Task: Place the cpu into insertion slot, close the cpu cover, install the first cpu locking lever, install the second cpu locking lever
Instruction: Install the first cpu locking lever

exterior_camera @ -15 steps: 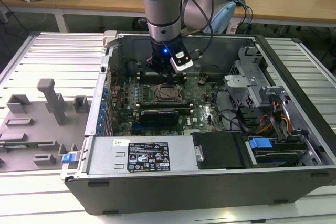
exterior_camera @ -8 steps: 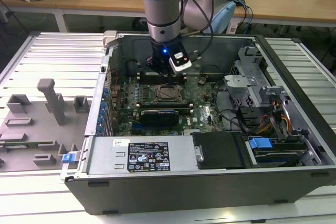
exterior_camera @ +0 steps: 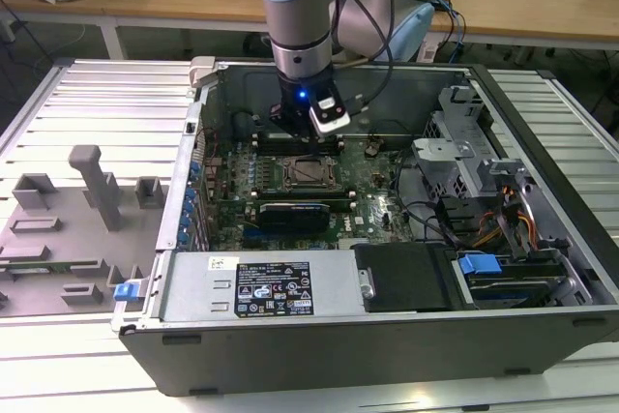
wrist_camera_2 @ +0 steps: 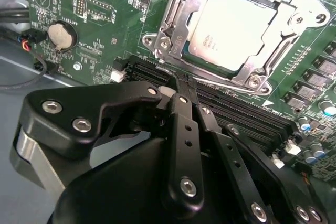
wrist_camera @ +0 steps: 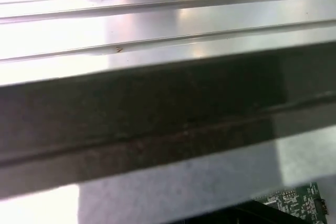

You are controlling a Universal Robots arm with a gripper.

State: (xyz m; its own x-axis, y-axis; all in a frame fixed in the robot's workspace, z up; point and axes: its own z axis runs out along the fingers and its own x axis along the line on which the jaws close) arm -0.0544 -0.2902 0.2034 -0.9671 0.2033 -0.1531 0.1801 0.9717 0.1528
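The cpu (wrist_camera_2: 231,24), a silver-grey square, lies in the insertion slot (exterior_camera: 308,171) on the green board. The cpu cover (wrist_camera_2: 177,22), a grey metal frame, lies flat around it, and the chip shows through its window. My gripper (wrist_camera_2: 181,85) is shut with nothing between its black fingers (wrist_camera_2: 184,129). Their tips sit at the socket's edge, beside a thin metal lever (wrist_camera_2: 210,76) that runs along that side. In the exterior view the gripper (exterior_camera: 309,140) hangs inside the open case just behind the socket.
Long black memory slots (wrist_camera_2: 247,114) run beside the socket under my fingers. A coin battery (wrist_camera_2: 62,35) sits nearby. The power supply (exterior_camera: 261,287), the drive cage (exterior_camera: 455,157) and cables crowd the case. Grey fixtures (exterior_camera: 87,191) stand on the ribbed table. The case wall (wrist_camera: 157,114) is close.
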